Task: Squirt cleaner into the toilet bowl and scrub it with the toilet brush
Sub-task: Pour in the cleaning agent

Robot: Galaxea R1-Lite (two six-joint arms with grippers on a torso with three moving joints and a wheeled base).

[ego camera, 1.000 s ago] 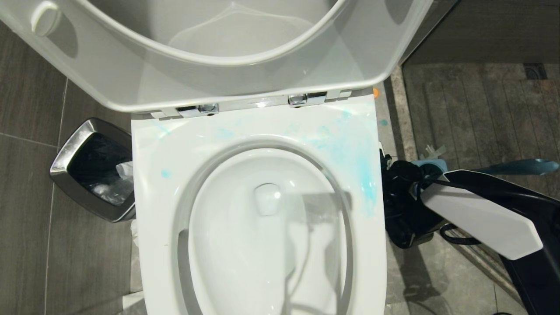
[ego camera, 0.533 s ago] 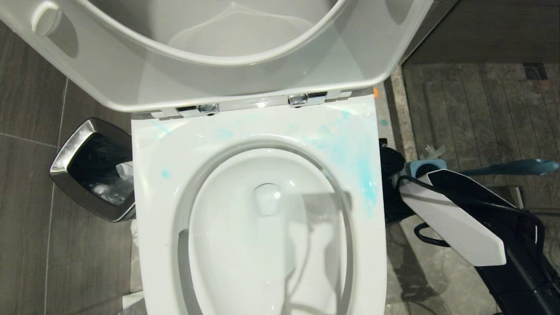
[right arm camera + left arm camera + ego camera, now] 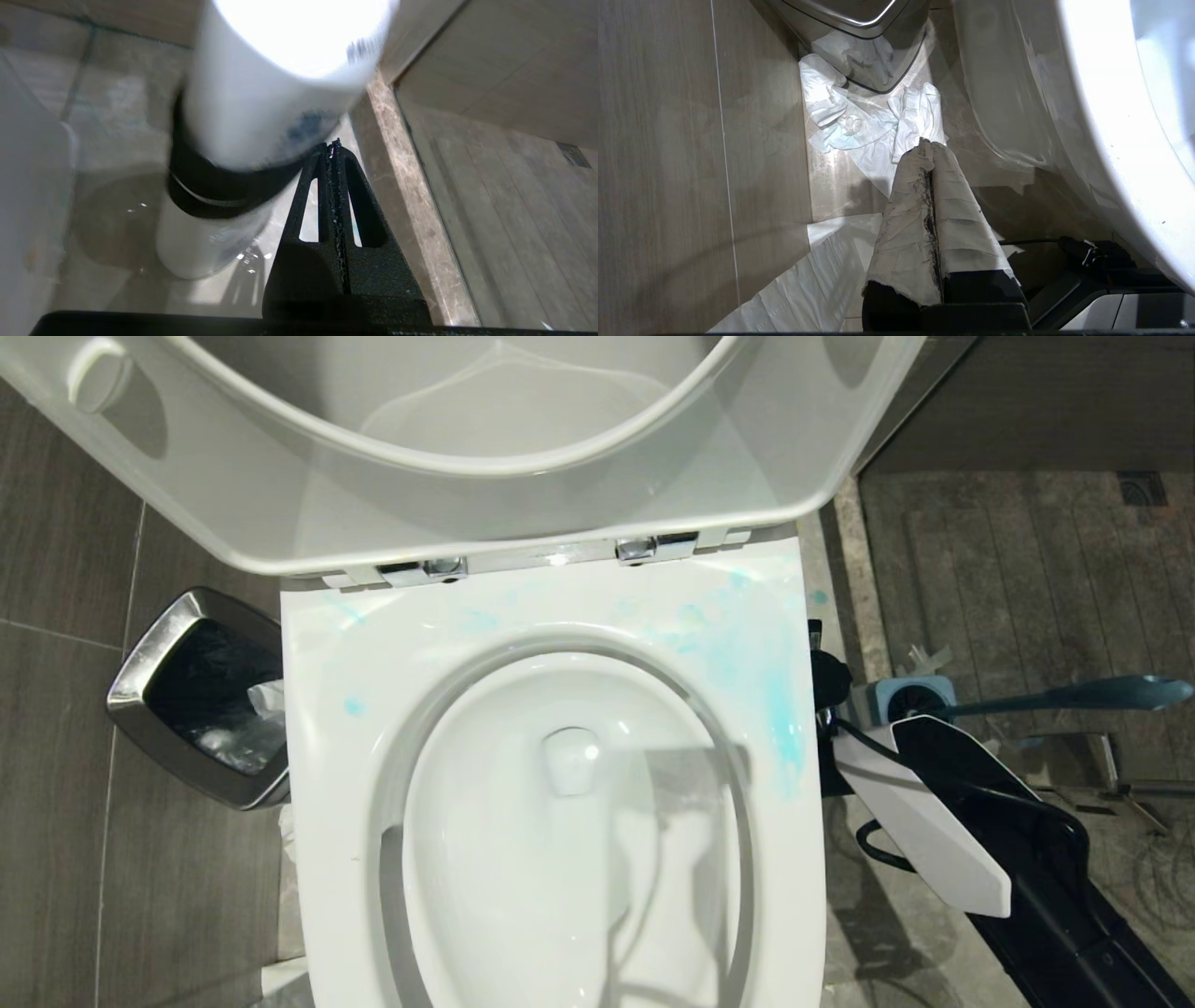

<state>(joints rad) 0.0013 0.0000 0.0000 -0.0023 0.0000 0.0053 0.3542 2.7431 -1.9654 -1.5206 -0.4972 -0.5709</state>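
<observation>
The glossy white ceramic toilet bowl [image 3: 560, 840] fills the centre of the head view, its white seat and lid [image 3: 485, 448] raised across the top and turquoise smears of cleaner left on the rim at centre right. At the right edge, the white-and-black right arm [image 3: 943, 821] is seen lower and further to the left than a second ago, so that more of the slim blue-grey toilet brush handle [image 3: 1074, 695] and its square blue-grey holder [image 3: 910, 695] is now uncovered on the floor at mid right; the brush is judged not yet lifted.

In the right wrist view the black right gripper [image 3: 334, 154] is shown with its fingers pressed together and empty, close beside a blurred white cylinder with a black band [image 3: 233, 154] that cannot be identified for certain; the orange-capped cleaner bottle is not clearly made out in any view.

The tape-wrapped left gripper [image 3: 927, 154] is likewise shut on nothing, parked low over crumpled white tissue [image 3: 859, 121] near the silver-rimmed waste bin [image 3: 168, 644] at the left. Squirting appears done; scrubbing is judged still to come.
</observation>
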